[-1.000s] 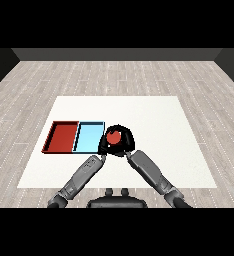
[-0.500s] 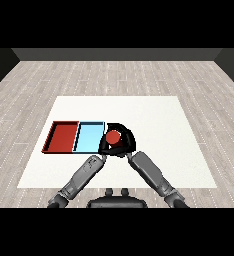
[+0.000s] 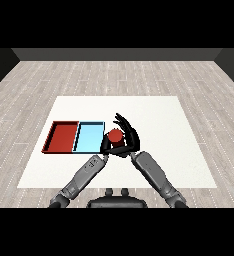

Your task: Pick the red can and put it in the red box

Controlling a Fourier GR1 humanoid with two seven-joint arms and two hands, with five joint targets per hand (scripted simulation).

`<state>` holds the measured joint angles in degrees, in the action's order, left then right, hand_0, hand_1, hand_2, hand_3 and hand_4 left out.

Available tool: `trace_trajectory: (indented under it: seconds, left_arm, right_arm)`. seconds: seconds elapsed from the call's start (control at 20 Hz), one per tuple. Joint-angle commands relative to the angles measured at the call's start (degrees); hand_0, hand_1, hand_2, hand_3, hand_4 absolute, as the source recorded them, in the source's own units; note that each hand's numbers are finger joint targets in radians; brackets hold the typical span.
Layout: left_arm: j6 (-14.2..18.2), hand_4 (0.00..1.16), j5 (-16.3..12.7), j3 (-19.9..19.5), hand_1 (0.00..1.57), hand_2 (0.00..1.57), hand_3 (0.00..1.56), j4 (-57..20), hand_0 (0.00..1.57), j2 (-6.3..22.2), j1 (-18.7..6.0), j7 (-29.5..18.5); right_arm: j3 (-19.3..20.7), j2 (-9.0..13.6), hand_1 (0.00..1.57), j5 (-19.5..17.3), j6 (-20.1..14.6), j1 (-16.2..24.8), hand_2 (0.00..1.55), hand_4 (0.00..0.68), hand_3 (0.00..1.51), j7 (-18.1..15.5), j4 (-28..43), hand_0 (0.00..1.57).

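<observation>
The red can (image 3: 114, 136) is held up in the left hand, whose fingers curl round it, just beside the right edge of the light blue tray (image 3: 89, 137). The right hand is at the right side of the can, and its fingers have opened away from it. The red tray (image 3: 61, 136) lies past the blue one at the far left, and the white table (image 3: 174, 130) has lots of bare room to the right.

White table (image 3: 159, 120) carries a red tray (image 3: 62, 137) and, touching its right side, a light blue tray (image 3: 89, 137).
</observation>
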<state>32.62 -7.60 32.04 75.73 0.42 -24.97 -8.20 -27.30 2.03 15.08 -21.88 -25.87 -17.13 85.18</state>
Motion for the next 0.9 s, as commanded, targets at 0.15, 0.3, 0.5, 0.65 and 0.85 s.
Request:
trace_trajectory:
  seconds: [0.15, 0.3, 0.5, 0.65, 0.85]
  left_arm:
    - [-0.44, 1.14, -1.04, -1.59, 1.57, 1.57, 1.48, -3.5, 1.57, -0.42, 1.63, -3.93]
    - [-0.78, 1.13, 0.21, -0.3, 1.57, 1.57, 1.49, 0.76, 1.57, -0.14, 8.51, -4.92]
    - [-1.91, 1.12, -0.87, -4.75, 1.57, 1.56, 1.46, -3.16, 1.57, -0.39, 4.8, -4.61]
    - [-2.05, 1.13, 1.83, -5.96, 1.57, 1.57, 1.46, -0.16, 1.57, 0.96, 4.78, -2.57]
    - [-5.46, 1.14, 0.86, -9.58, 1.57, 1.57, 1.47, 5.43, 1.57, 7.24, 4.14, 0.41]
  right_arm:
    - [5.63, 1.84, 0.0, -2.91, 1.61, 3.07, 0.0, 0.0, 0.0, -0.41, 4.01, 0.0]
    - [10.2, 3.51, 0.0, -1.62, 1.95, -1.96, 0.0, 0.0, 0.0, 4.83, 8.05, 0.0]
    - [13.97, 6.39, 0.0, -3.23, -0.8, 0.29, 0.0, 0.0, 0.0, 7.17, 15.24, 0.0]
    - [15.0, 7.8, 0.0, -2.44, 0.8, 5.44, 0.0, 0.0, 0.0, 9.3, 22.72, 0.0]
    - [22.97, 10.94, 0.0, 4.2, 7.35, 11.22, 0.0, 0.0, 0.0, 3.18, 17.85, 0.0]
